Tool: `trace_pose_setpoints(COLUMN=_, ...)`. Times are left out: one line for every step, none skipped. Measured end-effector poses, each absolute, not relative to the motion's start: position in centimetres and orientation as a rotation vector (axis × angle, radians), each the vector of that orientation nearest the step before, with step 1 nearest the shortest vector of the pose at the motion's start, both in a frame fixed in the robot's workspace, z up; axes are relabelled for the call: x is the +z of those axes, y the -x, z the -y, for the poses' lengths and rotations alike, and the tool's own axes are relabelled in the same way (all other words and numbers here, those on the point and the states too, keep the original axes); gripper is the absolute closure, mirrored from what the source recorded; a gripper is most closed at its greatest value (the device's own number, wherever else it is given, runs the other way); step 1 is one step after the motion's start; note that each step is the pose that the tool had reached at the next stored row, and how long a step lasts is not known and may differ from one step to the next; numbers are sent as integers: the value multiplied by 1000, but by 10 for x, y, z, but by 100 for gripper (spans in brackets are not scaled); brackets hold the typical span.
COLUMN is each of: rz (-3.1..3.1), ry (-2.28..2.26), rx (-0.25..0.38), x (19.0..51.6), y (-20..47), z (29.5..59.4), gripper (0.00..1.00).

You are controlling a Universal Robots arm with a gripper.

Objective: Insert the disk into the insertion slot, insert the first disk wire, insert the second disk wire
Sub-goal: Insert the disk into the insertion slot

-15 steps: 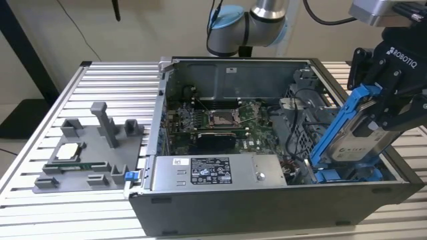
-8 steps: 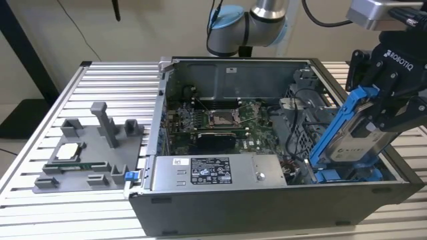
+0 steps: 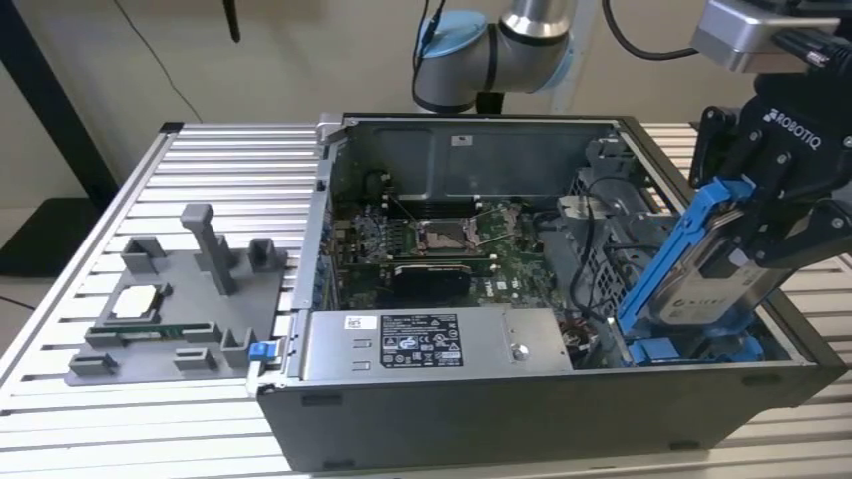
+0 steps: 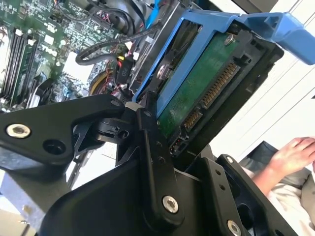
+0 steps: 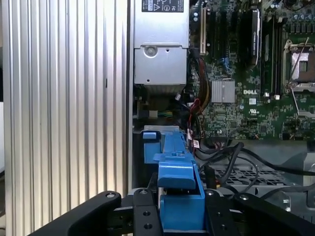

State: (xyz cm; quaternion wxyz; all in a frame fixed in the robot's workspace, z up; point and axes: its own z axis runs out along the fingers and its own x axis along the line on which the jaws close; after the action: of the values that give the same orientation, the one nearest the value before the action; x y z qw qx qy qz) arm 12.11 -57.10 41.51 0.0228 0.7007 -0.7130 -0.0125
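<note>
My black gripper is shut on the disk, a silver-grey drive clipped in a bright blue carrier. In the exterior view the disk hangs steeply tilted at the case's right end. Its lower end reaches down to the insertion slot, a grey perforated-metal bay with blue plastic parts. The second wrist view shows the disk's green circuit board and connector between the black fingers. Several black cables loop over the bay beside the disk.
The open computer case sits on a slotted aluminium table. Inside are the motherboard and the grey labelled power-supply box. A grey fixture with parts stands at the exterior view's left. A person's hand rests beyond the case.
</note>
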Motion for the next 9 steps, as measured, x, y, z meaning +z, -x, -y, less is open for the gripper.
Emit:
trace_pose_setpoints(rz=2208, ry=-2170, rx=-39, x=414, y=-121, z=571, gripper=100)
trace_pose_setpoints(rz=2208, ry=-2170, rx=-40, x=413, y=-122, z=571, gripper=100)
trace_pose_setpoints(rz=2209, ry=-2170, rx=-40, x=413, y=-122, z=570, gripper=100)
trace_pose_setpoints(rz=2209, ry=-2171, rx=-40, x=412, y=-123, z=570, gripper=100)
trace_pose_setpoints(rz=2209, ry=-2171, rx=-41, x=411, y=-123, z=570, gripper=100)
trace_pose_setpoints(rz=2209, ry=-2171, rx=-41, x=410, y=-124, z=569, gripper=100)
trace_pose_setpoints(rz=2209, ry=-2171, rx=-41, x=409, y=-124, z=569, gripper=100)
trace_pose_setpoints(rz=2210, ry=-2171, rx=-42, x=408, y=-124, z=569, gripper=100)
trace_pose_setpoints(rz=2210, ry=-2171, rx=-43, x=406, y=-125, z=569, gripper=100)
